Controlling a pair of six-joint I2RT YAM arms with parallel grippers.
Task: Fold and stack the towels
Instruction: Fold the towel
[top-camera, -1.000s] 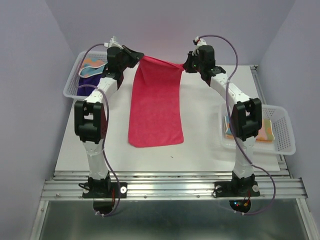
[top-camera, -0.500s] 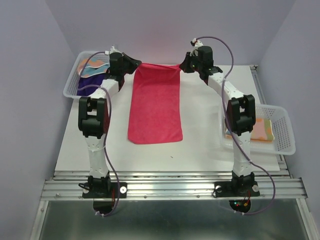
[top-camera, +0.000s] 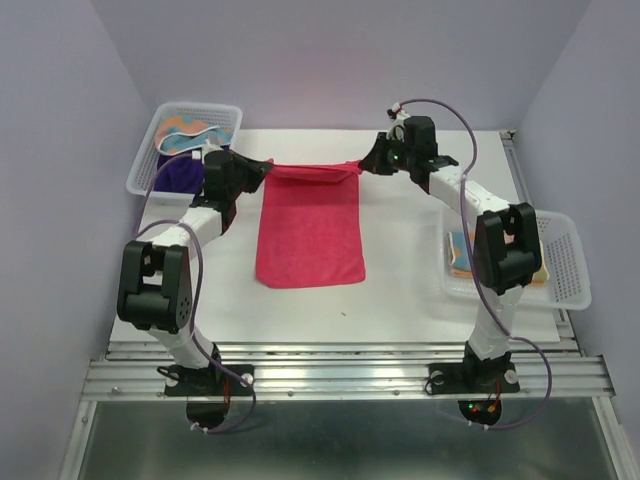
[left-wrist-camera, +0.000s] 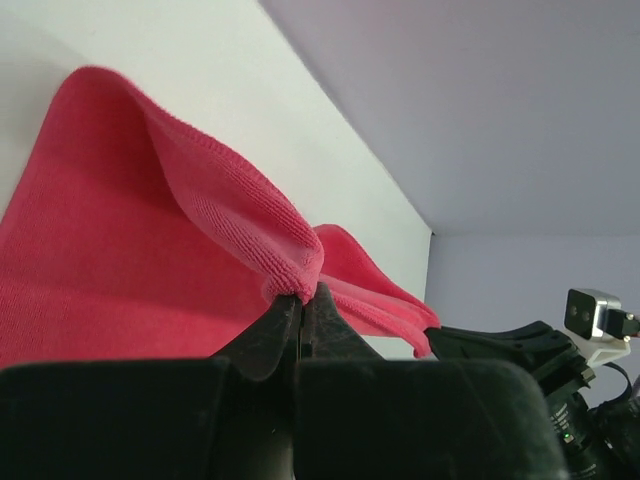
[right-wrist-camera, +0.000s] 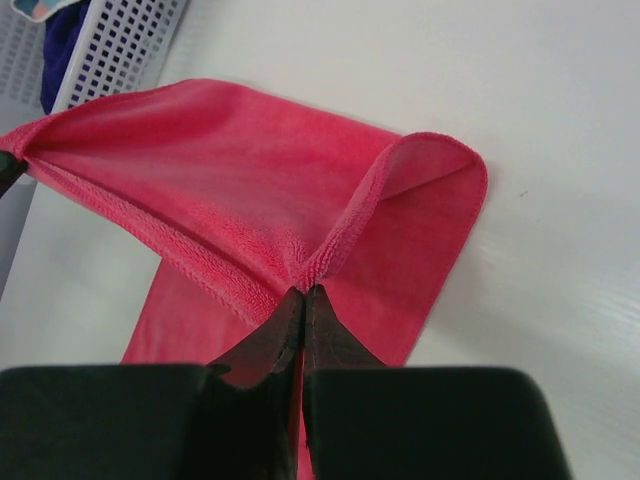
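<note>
I have the pink-red towel (top-camera: 308, 232) lying lengthwise on the table (top-camera: 400, 290), between the two arms, with most of its length flat and only its far edge raised. The left gripper (top-camera: 264, 168) is clenched on the far-left corner; the left wrist view shows its jaws closed tight on a gathered pinch of hem (left-wrist-camera: 296, 268). The right gripper (top-camera: 366, 165) is likewise clamped on the far-right corner, confirmed from the right wrist view (right-wrist-camera: 303, 296), where the cloth bunches into the closed tips. The edge between them hangs nearly straight, well above the surface. The left basket (top-camera: 228, 108) holds an orange patterned towel (top-camera: 186, 127) and a purple towel (top-camera: 178, 172); the right basket (top-camera: 570, 262) holds a folded patterned towel (top-camera: 457, 252). My assessment is that the step in hand is the first fold, far edge over to near edge. To do it well I would carry both corners toward me at the same height and pace and hold the span taut so the hem does not sag or twist. I would lift only enough to clear the lower layer without dragging it. I would set the held corners squarely on the near corners before letting go. The main risk is an uneven draw, which would skew the fold.
</note>
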